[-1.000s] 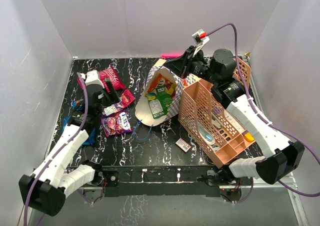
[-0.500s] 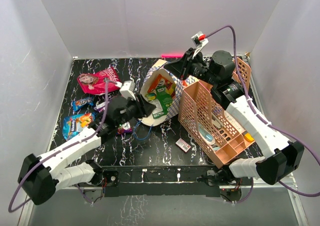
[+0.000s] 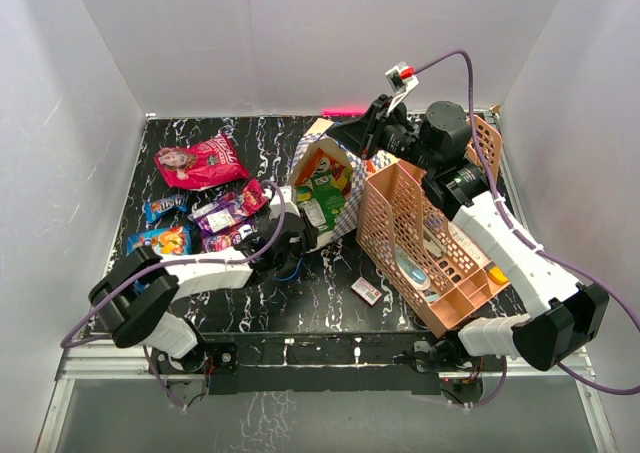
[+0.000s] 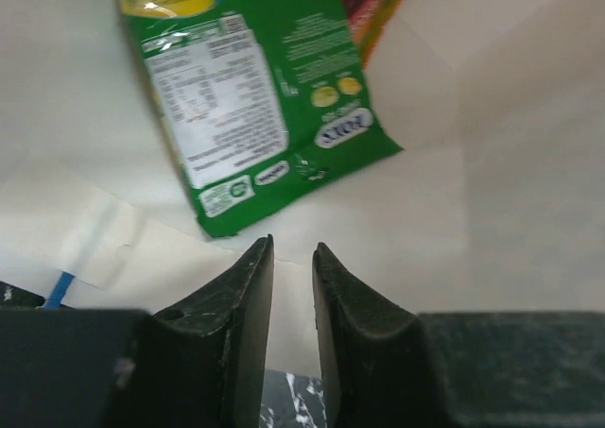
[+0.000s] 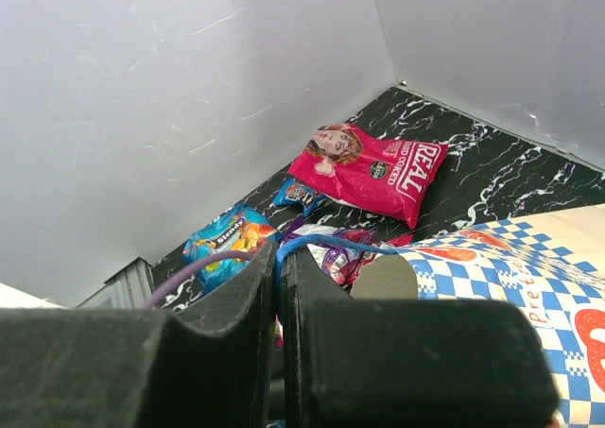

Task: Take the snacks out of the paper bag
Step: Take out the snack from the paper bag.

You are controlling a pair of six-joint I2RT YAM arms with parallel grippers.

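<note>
A blue-and-white checkered paper gift bag [image 5: 492, 258] is lying sideways on the black marbled counter [image 3: 320, 293]. The left end effector [image 4: 293, 248], fingers narrowly apart and empty, is hovering in its mouth near a green snack packet [image 4: 265, 88]. The right end effector [image 5: 279, 253] is pinching the blue cord handle [image 5: 321, 242].

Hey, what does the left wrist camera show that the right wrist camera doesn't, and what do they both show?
Only the left wrist: a green packet lying inside the paper bag, just ahead of the left pincer, whose fingers stand slightly apart. Only the right wrist: the pink-red bag and a blue-orange packet lying outside, and the right pincer shut on the blue cord handle. Both: the paper bag, white inside in one, checkered outside in the other.
</note>
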